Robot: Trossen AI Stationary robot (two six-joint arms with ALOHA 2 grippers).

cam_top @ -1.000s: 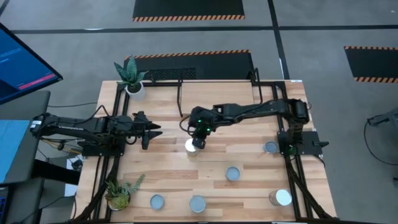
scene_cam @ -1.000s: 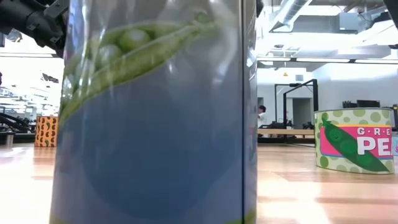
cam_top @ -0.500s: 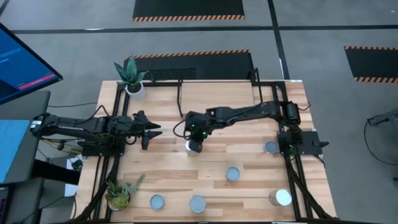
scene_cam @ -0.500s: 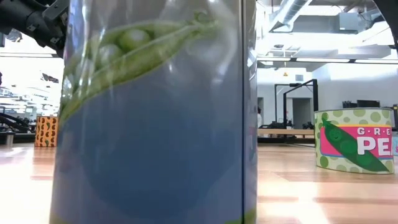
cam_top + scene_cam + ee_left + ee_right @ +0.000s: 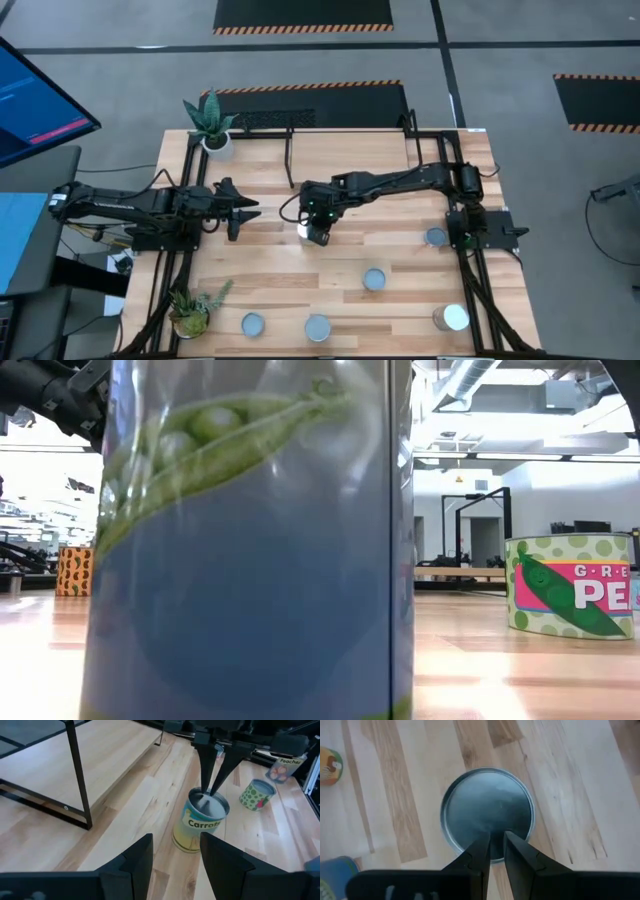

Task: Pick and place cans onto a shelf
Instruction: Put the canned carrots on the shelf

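Note:
A yellow-and-teal "Carrots" can (image 5: 199,824) with a silver top stands upright on the tabletop, near the middle (image 5: 307,232). My right gripper (image 5: 318,232) is directly over it, fingers pointing down and nearly together; it also shows in the right wrist view (image 5: 497,846) and the left wrist view (image 5: 210,794). My left gripper (image 5: 240,210) waits open and empty to the can's left, well above the table (image 5: 175,855). The shelf (image 5: 75,760), a light-wood board on a thin black frame, stands at the table's far side (image 5: 350,150). Several other cans stand along the near and right parts of the table. My right gripper comes at the Carrots can from above, pointing down. Its fingertips (image 5: 206,790) stand together at the can's silver top (image 5: 487,812), close to the rim. I cannot tell whether they touch it. The can stands upright on the table.
Cans stand near the right edge (image 5: 436,237), right of centre (image 5: 374,279) and along the near edge (image 5: 317,327) (image 5: 253,324) (image 5: 452,318). Potted plants stand at the far left (image 5: 212,125) and near left (image 5: 190,310). A pea can (image 5: 250,540) fills most of the low view.
My right gripper has come down a little toward the Carrots can's top, which it now mostly covers in the high view. The can has stayed where it was.

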